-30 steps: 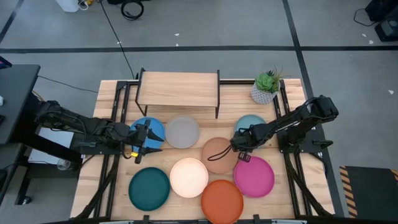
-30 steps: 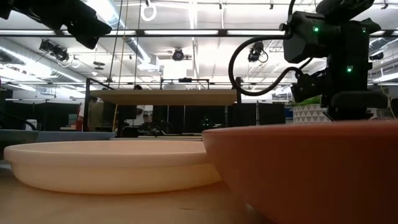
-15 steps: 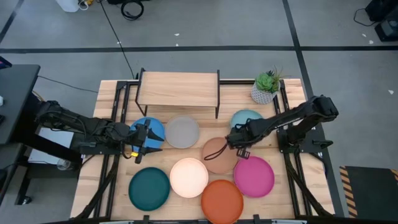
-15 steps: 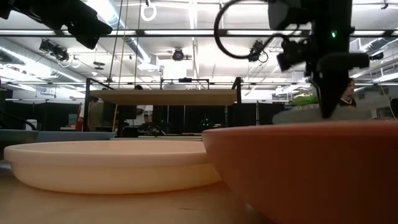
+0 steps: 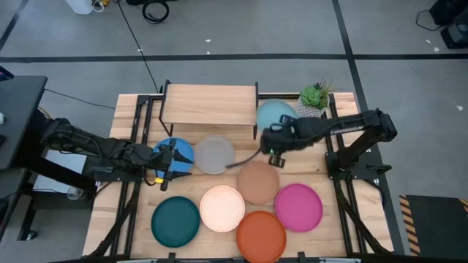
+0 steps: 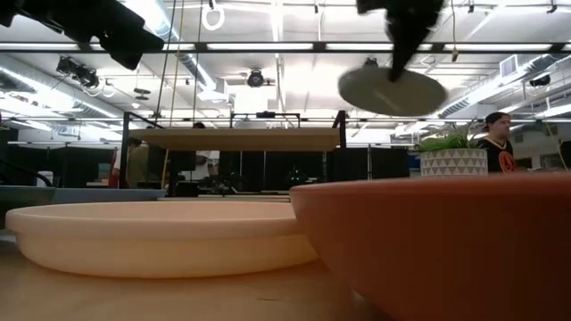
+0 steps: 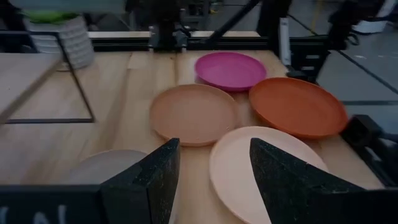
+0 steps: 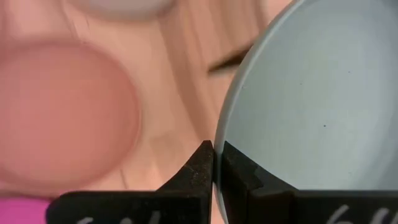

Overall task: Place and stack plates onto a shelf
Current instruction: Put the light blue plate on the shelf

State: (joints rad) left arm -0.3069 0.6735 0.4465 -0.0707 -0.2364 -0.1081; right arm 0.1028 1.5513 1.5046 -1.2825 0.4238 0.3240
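My right gripper (image 5: 273, 140) is shut on the light blue plate (image 5: 277, 114) and holds it in the air at the right end of the shelf (image 5: 210, 104). In the low view this plate (image 6: 393, 90) hangs tilted, above the level of the shelf top (image 6: 236, 138). My left gripper (image 5: 178, 158) is open and hovers at the blue plate (image 5: 175, 148). Flat on the table lie the grey (image 5: 214, 155), peach (image 5: 258, 181), cream-white (image 5: 221, 207), dark teal (image 5: 175, 220), orange (image 5: 261, 235) and magenta (image 5: 298, 207) plates. My right gripper pinches the light blue plate's rim (image 8: 219, 140) between its two fingers (image 8: 200, 163), one on the plate's upper face and one on its underside. It comes down from above at the plate's near edge. The plate is lifted clear and tilted.
A potted plant (image 5: 313, 102) stands at the far right corner, close to the held plate. Black frame rails (image 5: 338, 139) run along both table sides. The shelf's thin black legs (image 5: 256, 126) stand just left of the plate. A person (image 6: 496, 139) shows beyond the table.
My right gripper has lifted the light blue plate off the table and carried it up, left and toward the far edge, to the shelf's right end. The plate now hangs clear and tilted.
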